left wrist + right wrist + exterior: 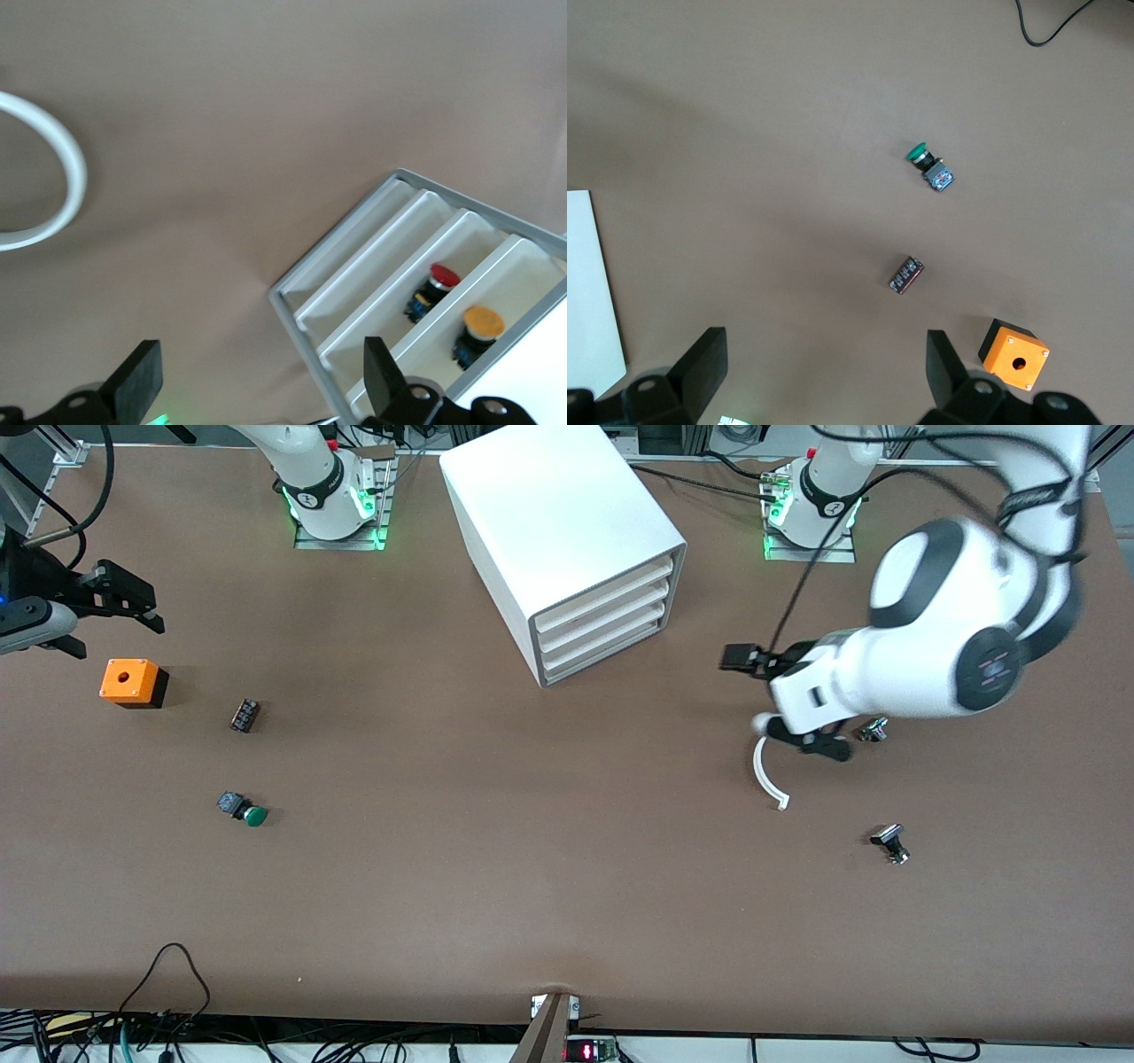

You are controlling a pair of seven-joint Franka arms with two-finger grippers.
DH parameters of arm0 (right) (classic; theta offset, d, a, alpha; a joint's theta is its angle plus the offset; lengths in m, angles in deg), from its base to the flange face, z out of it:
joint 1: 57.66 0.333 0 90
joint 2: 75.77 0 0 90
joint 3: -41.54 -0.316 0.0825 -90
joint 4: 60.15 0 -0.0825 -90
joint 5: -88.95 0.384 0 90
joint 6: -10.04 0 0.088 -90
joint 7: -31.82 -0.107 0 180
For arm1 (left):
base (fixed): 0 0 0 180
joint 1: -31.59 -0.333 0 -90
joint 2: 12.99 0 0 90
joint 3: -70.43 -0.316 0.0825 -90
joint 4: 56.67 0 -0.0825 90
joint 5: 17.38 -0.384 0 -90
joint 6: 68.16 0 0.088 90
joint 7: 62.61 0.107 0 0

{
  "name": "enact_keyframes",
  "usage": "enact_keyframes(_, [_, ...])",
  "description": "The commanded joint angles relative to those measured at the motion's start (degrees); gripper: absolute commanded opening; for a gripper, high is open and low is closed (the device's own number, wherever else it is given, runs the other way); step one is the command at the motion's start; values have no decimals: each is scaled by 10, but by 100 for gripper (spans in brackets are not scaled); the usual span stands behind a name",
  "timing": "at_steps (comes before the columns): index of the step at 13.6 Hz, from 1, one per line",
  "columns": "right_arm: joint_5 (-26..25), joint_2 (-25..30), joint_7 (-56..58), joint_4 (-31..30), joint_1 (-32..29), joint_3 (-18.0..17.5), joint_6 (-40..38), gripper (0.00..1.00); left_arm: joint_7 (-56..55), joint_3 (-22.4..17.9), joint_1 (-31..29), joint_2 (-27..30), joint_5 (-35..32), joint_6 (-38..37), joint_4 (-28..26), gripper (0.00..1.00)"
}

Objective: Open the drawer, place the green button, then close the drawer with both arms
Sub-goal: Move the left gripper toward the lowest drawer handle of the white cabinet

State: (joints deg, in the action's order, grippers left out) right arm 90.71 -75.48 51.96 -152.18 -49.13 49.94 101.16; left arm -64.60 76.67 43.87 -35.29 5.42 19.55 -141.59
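The white cabinet (567,522) stands at the robots' side of the table, midway between the bases. All its drawers are pushed in, the lowest drawer (604,650) (353,239) included. The green-capped button (246,811) (929,166) lies on its side toward the right arm's end, nearer the front camera than the cabinet. My left gripper (783,703) (261,354) hangs open and empty over bare table beside the cabinet's drawer face. My right gripper (113,627) (825,345) hangs open and empty over the table near an orange box, well apart from the button.
An orange box (133,682) (1014,356) and a small dark part (245,716) (905,274) lie near the button. A white curved strip (767,775) (66,181) and two black-and-silver parts (873,731) (890,843) lie by the left arm. Upper drawers hold a red-capped (440,279) and a yellow-capped button (481,323).
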Motion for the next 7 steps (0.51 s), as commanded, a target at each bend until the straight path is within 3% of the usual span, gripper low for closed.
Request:
enact_keyframes(1, [-4, -5, 6, 11, -4, -2, -4, 100, 2, -4, 29, -41, 34, 25, 7, 100])
enact_keyframes(5, [-4, -5, 6, 11, -4, -2, -4, 100, 3, -4, 70, -84, 87, 132, -39, 99])
enact_keyframes(7, [-4, -5, 6, 11, -4, -2, -4, 100, 3, -4, 85, -111, 109, 146, -43, 99])
